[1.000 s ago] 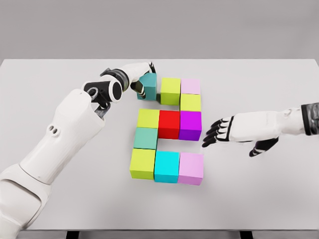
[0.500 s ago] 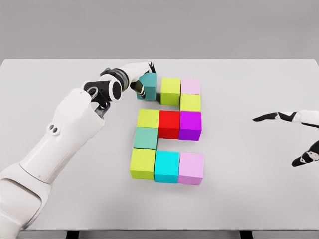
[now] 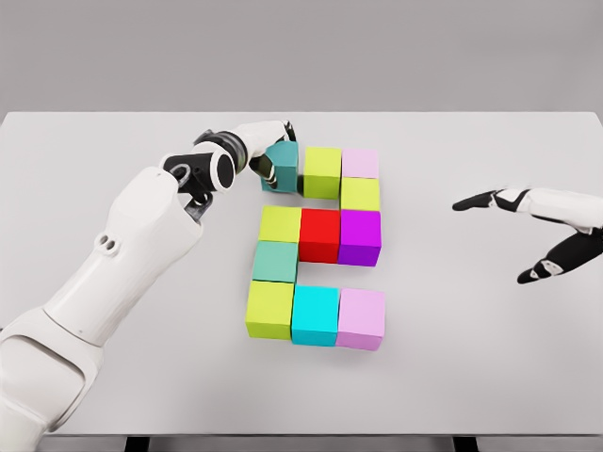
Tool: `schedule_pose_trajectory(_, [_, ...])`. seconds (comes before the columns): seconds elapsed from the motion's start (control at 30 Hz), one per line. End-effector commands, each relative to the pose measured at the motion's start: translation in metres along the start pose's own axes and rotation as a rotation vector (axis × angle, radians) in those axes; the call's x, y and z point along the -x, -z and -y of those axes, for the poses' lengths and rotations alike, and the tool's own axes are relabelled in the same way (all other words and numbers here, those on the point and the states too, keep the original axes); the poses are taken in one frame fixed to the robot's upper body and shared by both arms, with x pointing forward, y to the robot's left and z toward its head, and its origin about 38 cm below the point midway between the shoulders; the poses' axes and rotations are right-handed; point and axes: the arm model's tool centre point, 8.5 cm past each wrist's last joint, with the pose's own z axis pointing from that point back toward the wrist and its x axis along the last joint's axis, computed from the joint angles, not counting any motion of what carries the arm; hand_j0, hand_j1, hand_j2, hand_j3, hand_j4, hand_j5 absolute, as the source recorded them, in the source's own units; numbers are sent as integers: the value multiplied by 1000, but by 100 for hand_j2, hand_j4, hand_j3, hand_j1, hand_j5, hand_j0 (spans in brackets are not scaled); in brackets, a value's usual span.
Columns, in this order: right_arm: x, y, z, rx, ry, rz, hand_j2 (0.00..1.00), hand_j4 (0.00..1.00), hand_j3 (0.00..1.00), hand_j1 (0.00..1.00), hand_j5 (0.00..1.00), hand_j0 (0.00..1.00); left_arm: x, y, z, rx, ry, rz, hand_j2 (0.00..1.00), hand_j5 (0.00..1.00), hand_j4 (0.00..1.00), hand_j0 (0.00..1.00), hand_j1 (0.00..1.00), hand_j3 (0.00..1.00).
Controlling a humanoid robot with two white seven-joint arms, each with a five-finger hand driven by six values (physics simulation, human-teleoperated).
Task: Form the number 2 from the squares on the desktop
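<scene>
**Head view: last cube nudged into the top row**

Head view shows the dark teal cube (image 3: 282, 166) at the top left of the figure, now touching the lime-green cube (image 3: 322, 171) beside it; a second ago it sat slightly further left. The left hand (image 3: 267, 151) stays curled around it. That likely completes the 2 on the white worktop (image 3: 490, 358). The right hand (image 3: 528, 231), fingers spread and empty, has pulled back from the purple cube (image 3: 360, 235) toward the right edge.
</scene>
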Motion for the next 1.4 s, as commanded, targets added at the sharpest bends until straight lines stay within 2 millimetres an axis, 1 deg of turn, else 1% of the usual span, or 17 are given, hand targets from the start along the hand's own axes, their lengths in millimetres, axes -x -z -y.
schedule_pose_trajectory(0.0, [-1,0,2,9,1,4,100,100,100,100,100,100,0,0,0,-3,2,1,34,34,34,34,34,34])
schedule_pose_trajectory(0.1, [-3,11,-1,14,9,37,100,100,100,100,100,100,1,0,0,-2,3,-2,35,35,35,35,35,35])
schedule_pose_trajectory(0.2, [0,20,-2,28,18,55,100,100,100,100,100,100,7,4,2,10,-2,-20,41,41,41,41,41,41])
schedule_pose_trajectory(0.27, [6,11,13,63,-34,11,100,100,100,100,100,100,6,4,2,10,-4,-19,44,44,44,44,44,44])
schedule_pose_trajectory(0.33, [2,6,27,87,-90,-5,100,100,100,100,100,100,4,4,2,11,-5,-15,48,48,48,48,48,48])
schedule_pose_trajectory(0.37, [1,5,28,90,-92,-4,100,100,100,100,100,100,3,4,3,11,-4,-14,48,48,48,48,48,48])
schedule_pose_trajectory(0.43, [1,19,25,104,-82,34,100,100,100,100,100,100,3,4,3,12,-4,-13,51,51,51,51,51,51])
schedule_pose_trajectory(0.47, [-1,23,26,113,-82,48,100,100,100,100,100,100,2,4,3,12,-5,-11,51,51,51,51,51,51])
schedule_pose_trajectory(0.53, [-4,23,35,149,-98,60,100,100,100,100,100,100,2,4,3,12,-5,-11,53,53,53,53,53,53])
schedule_pose_trajectory(0.6, [-3,27,34,156,-92,70,100,100,100,100,100,100,2,4,3,12,-5,-11,58,58,58,58,58,58])
schedule_pose_trajectory(0.63, [0,23,37,170,-93,58,100,100,100,100,100,100,2,4,2,10,-5,-11,59,59,59,59,59,59])
schedule_pose_trajectory(0.67, [4,19,38,179,-85,43,100,100,100,100,100,100,1,4,1,9,-4,-11,62,62,62,62,62,62])
schedule_pose_trajectory(0.8, [5,19,38,167,-100,32,100,100,100,100,100,100,0,5,1,12,15,9,68,68,68,68,68,68])
schedule_pose_trajectory(0.9, [4,21,36,160,-104,33,100,100,100,100,100,100,1,6,2,15,14,6,76,76,76,76,76,76])
schedule_pose_trajectory(1.07, [4,21,35,157,-105,31,100,100,100,100,100,100,2,6,2,14,12,2,82,82,82,82,82,82])
schedule_pose_trajectory(1.23, [5,21,33,154,-100,31,100,100,100,100,100,100,3,6,2,14,11,1,87,87,87,87,87,87])
schedule_pose_trajectory(1.37, [5,21,33,153,-99,31,100,100,100,100,100,100,2,6,2,14,11,2,88,88,88,88,88,88])
